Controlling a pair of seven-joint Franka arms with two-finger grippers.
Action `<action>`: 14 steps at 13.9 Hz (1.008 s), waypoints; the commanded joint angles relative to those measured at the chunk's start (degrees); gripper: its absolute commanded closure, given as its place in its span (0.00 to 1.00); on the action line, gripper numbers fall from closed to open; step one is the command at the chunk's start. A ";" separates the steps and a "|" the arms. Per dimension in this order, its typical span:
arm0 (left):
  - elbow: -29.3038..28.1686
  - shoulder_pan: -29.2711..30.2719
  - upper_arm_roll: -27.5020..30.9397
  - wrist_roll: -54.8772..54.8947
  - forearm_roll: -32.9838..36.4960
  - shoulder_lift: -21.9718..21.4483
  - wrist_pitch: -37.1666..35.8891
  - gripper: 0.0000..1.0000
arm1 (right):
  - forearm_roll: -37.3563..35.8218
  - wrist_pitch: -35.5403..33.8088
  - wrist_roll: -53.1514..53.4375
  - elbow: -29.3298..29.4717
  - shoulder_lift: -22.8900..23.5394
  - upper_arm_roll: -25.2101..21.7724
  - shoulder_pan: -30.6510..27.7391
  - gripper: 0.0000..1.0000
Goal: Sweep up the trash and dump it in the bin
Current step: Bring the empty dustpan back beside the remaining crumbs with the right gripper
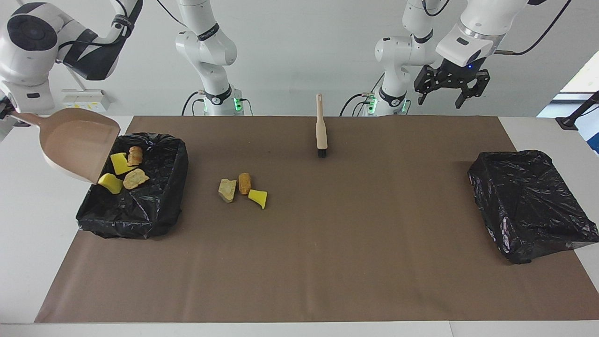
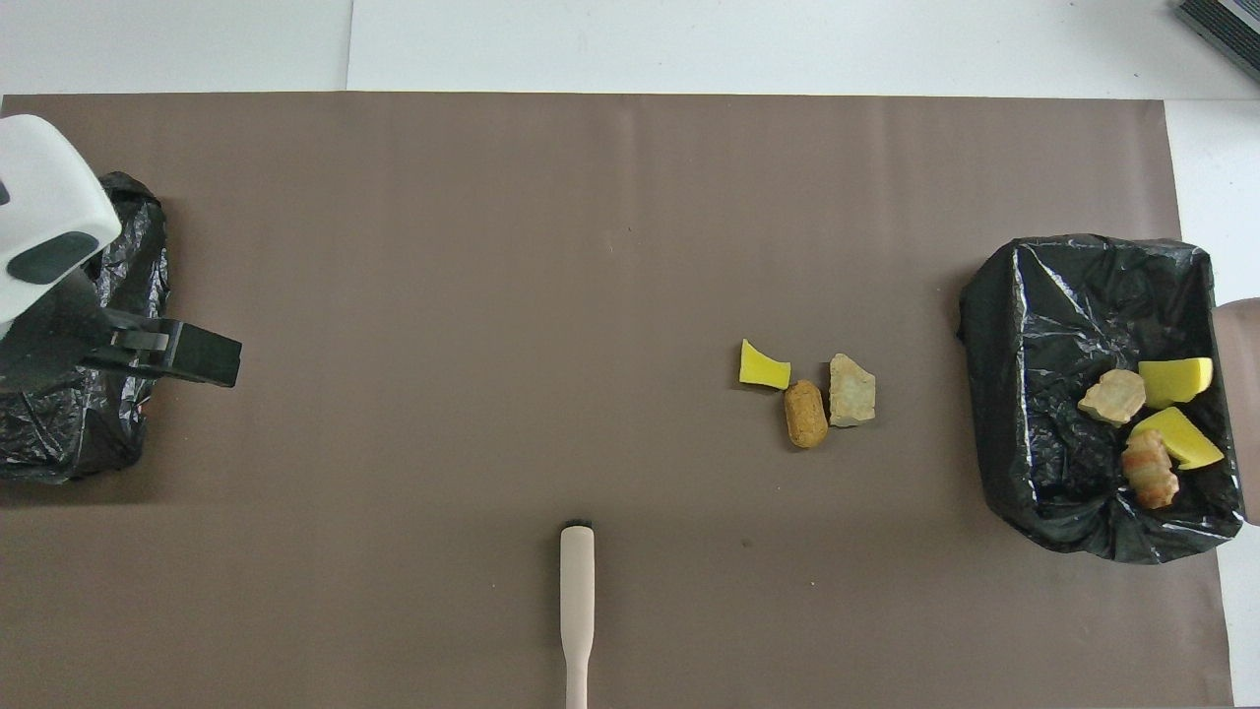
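Three pieces of trash lie together on the brown mat: a tan chunk (image 1: 227, 189) (image 2: 851, 390), an orange-brown chunk (image 1: 244, 183) (image 2: 805, 414) and a yellow chunk (image 1: 258, 197) (image 2: 763, 366). Several more yellow and tan chunks (image 1: 125, 169) (image 2: 1152, 414) lie in the black-lined bin (image 1: 154, 206) (image 2: 1043, 325) at the right arm's end. My right gripper (image 1: 3, 111), at the picture's edge, is shut on the handle of the pink dustpan (image 1: 77, 142) (image 2: 1242, 394). The pan is tilted, lip down over that bin's rim. My left gripper (image 1: 441, 99) (image 2: 192, 353) is open and empty, raised over the second bin (image 1: 529, 201) (image 2: 69, 423).
A beige brush (image 1: 320, 126) (image 2: 577, 601) lies on the mat near the robots, handle toward them, dark bristles pointing away. The second black-lined bin at the left arm's end holds nothing that I can see. White table borders the mat.
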 commanded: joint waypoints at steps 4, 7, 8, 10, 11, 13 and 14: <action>-0.15 2.79 -0.31 4.73 0.13 -0.63 0.60 0.00 | 13.36 -16.04 12.43 3.88 -1.74 7.75 1.99 1.00; -0.15 2.80 -0.31 4.73 0.04 -0.53 0.69 0.00 | 23.63 -16.50 26.92 2.22 -2.79 12.94 1.99 1.00; -0.32 2.80 -0.31 4.56 0.13 -0.71 0.69 0.00 | 26.89 -16.41 34.02 1.51 -2.97 14.52 3.03 1.00; -0.41 2.89 -0.31 4.12 0.13 -0.80 0.60 0.00 | 31.64 -15.97 52.98 -0.59 -2.09 15.15 9.78 1.00; -0.58 2.89 -0.31 3.94 0.13 -0.97 0.60 0.00 | 34.54 -14.92 62.56 -1.21 -0.96 15.15 12.86 1.00; -0.76 2.89 -0.22 3.94 0.13 -1.15 0.60 0.00 | 39.12 -10.72 78.40 -1.83 2.90 15.15 18.75 1.00; -0.76 2.80 -0.22 3.94 0.13 -1.15 0.52 0.00 | 40.62 -7.82 86.83 -1.75 5.36 15.15 22.08 1.00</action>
